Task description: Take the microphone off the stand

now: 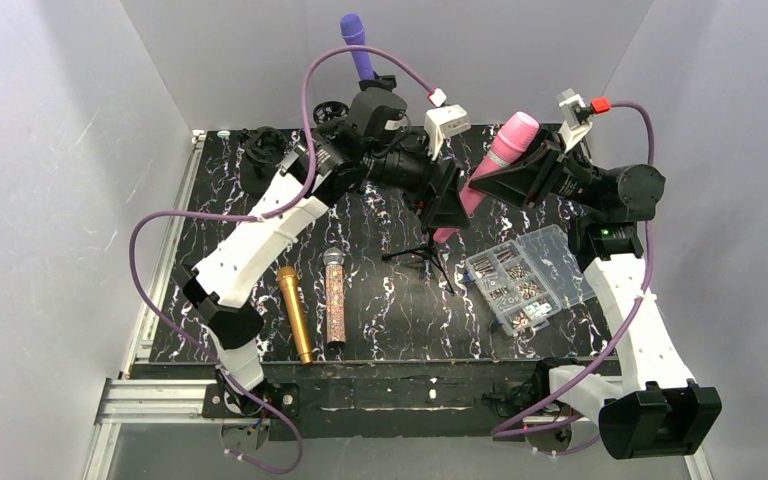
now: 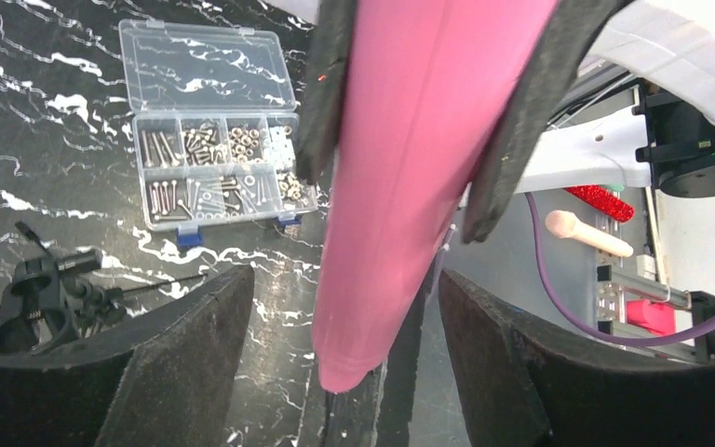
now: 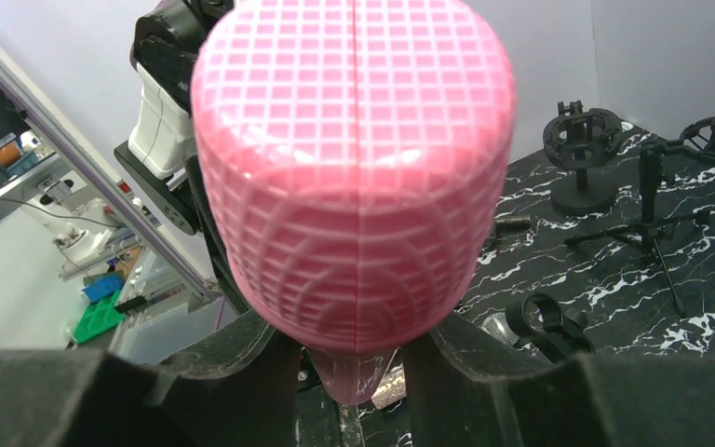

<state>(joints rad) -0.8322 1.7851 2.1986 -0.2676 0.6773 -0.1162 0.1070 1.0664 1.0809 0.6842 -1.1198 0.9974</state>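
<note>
A pink microphone (image 1: 501, 158) is held tilted above the table, its meshed head (image 3: 354, 177) up and to the right. My right gripper (image 1: 516, 174) is shut on its body just below the head. My left gripper (image 1: 449, 207) is open, and its fingers (image 2: 186, 345) stand wide apart on either side of the pink handle's lower end (image 2: 382, 279) without touching it. The small black tripod stand (image 1: 425, 251) stands below. Its clip (image 2: 28, 303) is empty and also shows in the right wrist view (image 3: 545, 321).
A clear screw box (image 1: 525, 276) lies right of the stand. A gold microphone (image 1: 295, 312) and a glittery one (image 1: 335, 297) lie at the front left. A purple microphone (image 1: 357, 45) stands at the back, with other black stands (image 1: 260, 152) nearby.
</note>
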